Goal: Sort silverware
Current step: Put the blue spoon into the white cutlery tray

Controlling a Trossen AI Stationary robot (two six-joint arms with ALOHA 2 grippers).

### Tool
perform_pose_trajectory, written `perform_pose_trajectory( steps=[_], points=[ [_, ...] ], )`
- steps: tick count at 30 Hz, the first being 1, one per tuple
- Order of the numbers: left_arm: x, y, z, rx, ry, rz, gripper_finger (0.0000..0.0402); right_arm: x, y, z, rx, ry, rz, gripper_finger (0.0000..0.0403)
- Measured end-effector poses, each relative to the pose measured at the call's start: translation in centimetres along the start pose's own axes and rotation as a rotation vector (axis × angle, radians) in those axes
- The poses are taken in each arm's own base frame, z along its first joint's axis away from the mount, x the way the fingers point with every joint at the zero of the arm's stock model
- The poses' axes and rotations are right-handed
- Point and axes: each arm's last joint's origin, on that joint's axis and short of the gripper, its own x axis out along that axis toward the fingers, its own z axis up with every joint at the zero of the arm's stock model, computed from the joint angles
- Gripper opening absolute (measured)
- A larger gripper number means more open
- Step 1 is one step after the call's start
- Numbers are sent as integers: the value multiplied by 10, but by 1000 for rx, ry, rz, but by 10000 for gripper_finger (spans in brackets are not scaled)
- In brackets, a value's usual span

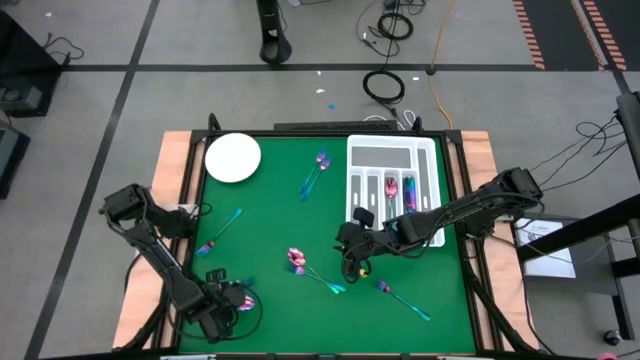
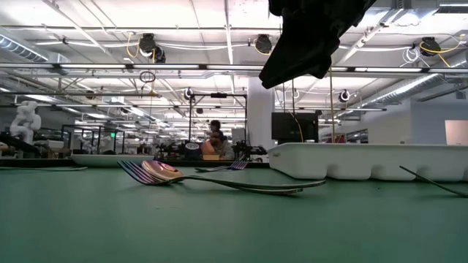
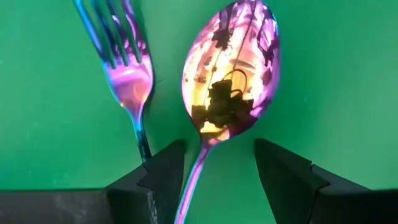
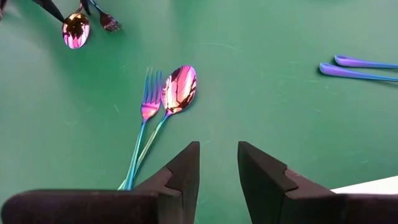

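On the left, the left pincer [image 3: 214, 180] stands half open low over the green surface [image 1: 270, 215] — its fingers straddle the neck of a pink spoon [image 3: 227, 71] without visibly clamping it, a fork [image 3: 124, 68] lying just beside. Mid-surface, another fork [image 4: 144, 118] and spoon [image 4: 177, 90] lie side by side. On the right, the right pincer [image 4: 217, 171] hovers near the white tray [image 1: 392, 175], fingers narrowly parted and holding nothing — more silverware rests in the tray's compartments.
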Motion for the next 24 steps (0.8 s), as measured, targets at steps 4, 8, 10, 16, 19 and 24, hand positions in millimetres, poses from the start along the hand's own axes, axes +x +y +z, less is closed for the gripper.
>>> perform_pose_trajectory(
  steps=[4, 8, 10, 16, 19, 24],
  points=[
    [3, 5, 6, 20, 20, -16, 200, 0, 0, 0, 0, -1, -1, 98],
    [4, 8, 11, 37, 65, -38, 194, 0, 0, 0, 0, -1, -1, 98],
    [4, 9, 13, 37, 79, -41, 179, 0, 0, 0, 0, -1, -1, 98],
    [5, 13, 17, 46, 96, -35, 109, 0, -1, 1, 2, -3, -5, 98],
    [5, 15, 19, 61, 99, -31, 63, 0, -1, 1, 2, -3, -5, 98],
    [3, 18, 25, 88, 77, -37, 10, 0, -1, 1, 4, -2, -5, 98]
  ],
)
